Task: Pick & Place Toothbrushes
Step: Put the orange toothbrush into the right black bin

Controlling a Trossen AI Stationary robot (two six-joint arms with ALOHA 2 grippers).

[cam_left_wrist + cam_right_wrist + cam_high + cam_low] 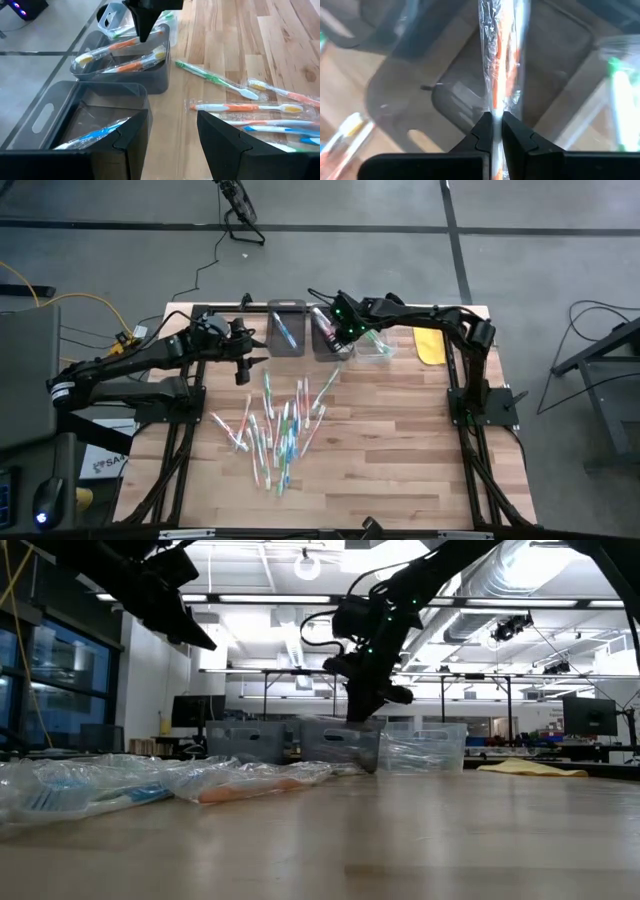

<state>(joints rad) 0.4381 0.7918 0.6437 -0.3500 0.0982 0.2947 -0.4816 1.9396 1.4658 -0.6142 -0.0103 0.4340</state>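
Your right claw (pixel 496 131) is pinching an orange toothbrush (pixel 499 60) above the grey bin (pixel 470 95); your left claw (pixel 170 135) is hanging open beside it.

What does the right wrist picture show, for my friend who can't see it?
The right end effector is shut on an orange toothbrush in a clear wrapper, holding it above a grey bin. A green toothbrush shows off to one side.

Three bins (pixel 287 330) stood in a row at the far edge of the worktop (pixel 400 450). The loose toothbrushes (pixel 280 425) lay before them. The right hand (pixel 335 340) hung over the middle bin (pixel 328 335), the left hand (pixel 244 363) beside the left bin.
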